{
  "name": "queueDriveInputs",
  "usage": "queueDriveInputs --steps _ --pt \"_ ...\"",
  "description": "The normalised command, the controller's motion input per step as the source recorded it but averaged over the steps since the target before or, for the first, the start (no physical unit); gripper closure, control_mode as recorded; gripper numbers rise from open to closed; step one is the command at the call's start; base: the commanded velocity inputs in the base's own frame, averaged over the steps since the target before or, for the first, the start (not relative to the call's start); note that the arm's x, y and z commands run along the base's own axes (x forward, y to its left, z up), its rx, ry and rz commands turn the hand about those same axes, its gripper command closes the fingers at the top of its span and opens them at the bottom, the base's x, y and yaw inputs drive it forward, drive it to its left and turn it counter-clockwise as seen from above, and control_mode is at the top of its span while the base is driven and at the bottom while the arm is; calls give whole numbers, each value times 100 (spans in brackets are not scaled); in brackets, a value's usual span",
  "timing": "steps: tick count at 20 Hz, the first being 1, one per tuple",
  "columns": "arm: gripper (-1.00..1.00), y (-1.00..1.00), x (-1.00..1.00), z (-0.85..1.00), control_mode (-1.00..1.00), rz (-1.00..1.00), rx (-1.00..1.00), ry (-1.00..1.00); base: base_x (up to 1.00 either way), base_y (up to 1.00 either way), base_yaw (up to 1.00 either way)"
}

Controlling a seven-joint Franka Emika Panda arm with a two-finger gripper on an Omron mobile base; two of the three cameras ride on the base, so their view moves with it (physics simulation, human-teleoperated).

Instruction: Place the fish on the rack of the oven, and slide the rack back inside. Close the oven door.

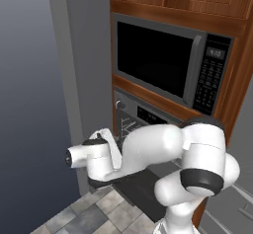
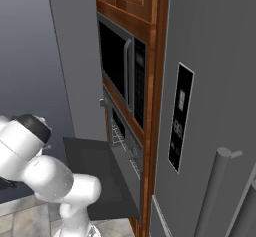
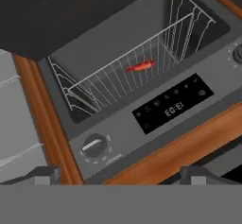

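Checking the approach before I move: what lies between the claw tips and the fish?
In the hand view, the oven's control strip, with its display and a knob, lies between the open claw and the fish on the rack.

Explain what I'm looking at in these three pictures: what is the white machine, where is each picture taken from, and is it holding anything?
The white machine is a robot arm on a base that can drive, in a rendered kitchen. Two pictures come from cameras on that base, behind the arm to its left and right. The third looks along the claw, whose dark fingertips stand wide apart, holding nothing. Ahead is the oven, under a microwave. The oven door hangs open and flat. Inside, the small red fish lies on the rack of silver wires, which sits within the oven cavity. Judging from this, shutting the door is what remains.
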Motion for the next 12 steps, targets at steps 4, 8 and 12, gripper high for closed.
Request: queueDriveInputs --steps 4,8,12 --pt "-100 23 -74 -1 -100 5 -52 6 0 0 0" --pt "-100 38 -57 0 -100 2 -41 4 0 0 0" --pt "-100 53 -36 -18 -100 3 -41 6 0 0 0"
